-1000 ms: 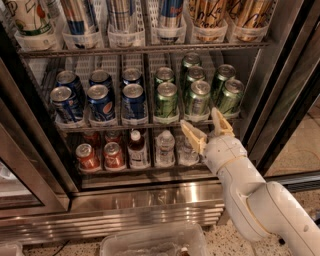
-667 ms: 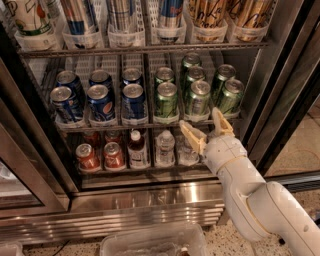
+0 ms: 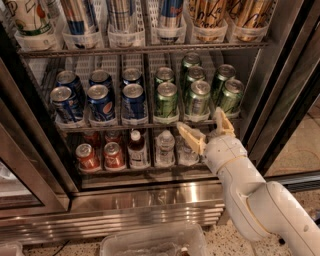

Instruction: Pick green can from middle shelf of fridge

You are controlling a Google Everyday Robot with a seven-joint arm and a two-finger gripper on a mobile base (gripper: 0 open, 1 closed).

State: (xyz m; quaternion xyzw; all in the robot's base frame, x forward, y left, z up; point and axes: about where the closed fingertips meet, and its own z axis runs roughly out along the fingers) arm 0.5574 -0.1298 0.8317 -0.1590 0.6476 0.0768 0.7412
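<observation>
Several short green cans stand on the right half of the middle shelf [image 3: 142, 124] of the fridge [image 3: 145, 200]. The front row holds three: left [image 3: 166, 100], middle [image 3: 198, 97] and right [image 3: 231, 95]. My gripper [image 3: 207, 130] is at the shelf's front edge, just below the middle and right front cans. It is open and empty. One tan finger [image 3: 190, 137] points left and the other [image 3: 225, 122] points up in front of the right can's base. My white arm runs down to the lower right.
Blue cans [image 3: 101, 104] fill the shelf's left half. Tall cans [image 3: 120, 15] stand on the rack above. Red cans [image 3: 87, 156] and bottles [image 3: 165, 147] sit on the rack below. The dark door frame [image 3: 280, 95] is close on the right. A clear plastic bin [image 3: 150, 242] lies on the floor.
</observation>
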